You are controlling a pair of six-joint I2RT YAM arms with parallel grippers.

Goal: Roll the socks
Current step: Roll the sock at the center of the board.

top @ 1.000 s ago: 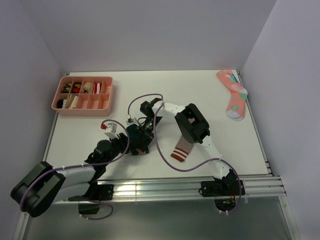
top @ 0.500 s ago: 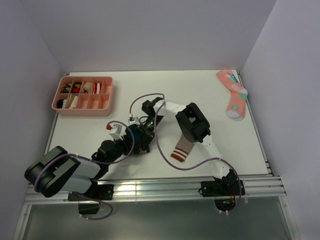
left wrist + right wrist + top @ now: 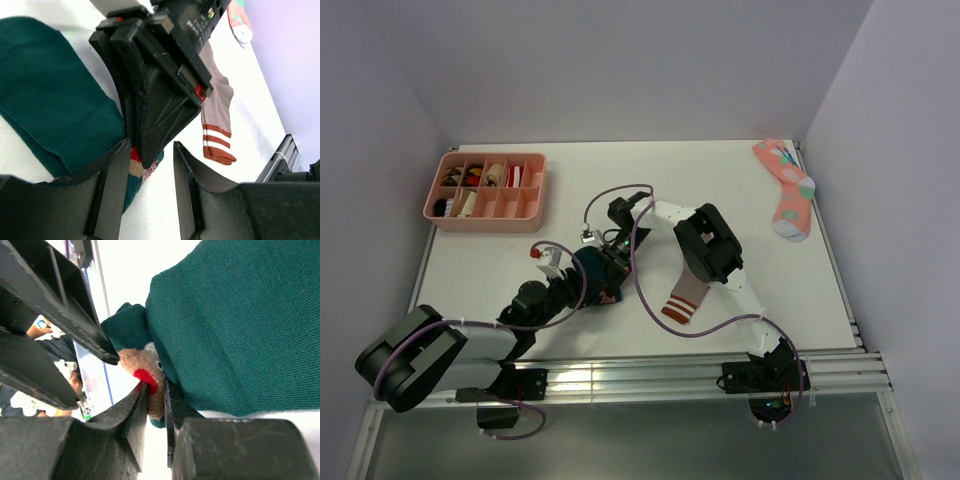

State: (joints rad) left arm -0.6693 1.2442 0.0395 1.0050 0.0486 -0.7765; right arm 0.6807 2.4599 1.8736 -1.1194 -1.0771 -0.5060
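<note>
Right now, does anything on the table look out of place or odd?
Yes. The two hands crowd one spot: the open left hand straddles the right hand, which pinches the dark green sock at its bear motif. The taupe sock lies apart from it, and a coral-pink sock sits alone in the far right corner.

Left arm (image 3: 485, 345) and right arm (image 3: 748, 310) match: white shell links alternating with chunky black motor housings, and a thin purple cable (image 3: 637, 288) hanging loose along each, behind the claw. The left claw (image 3: 150, 150) is matte black plastic with two flat, slab-like fingers (image 3: 112, 195) that have rounded tips, and a white block with a red dot (image 3: 537, 254) sits just behind it. The right claw (image 3: 156, 390) is the same black with wedge-shaped ribbed fingers, white printed lettering on the body behind it, and a small red tab (image 3: 200, 91) at the finger root.
</note>
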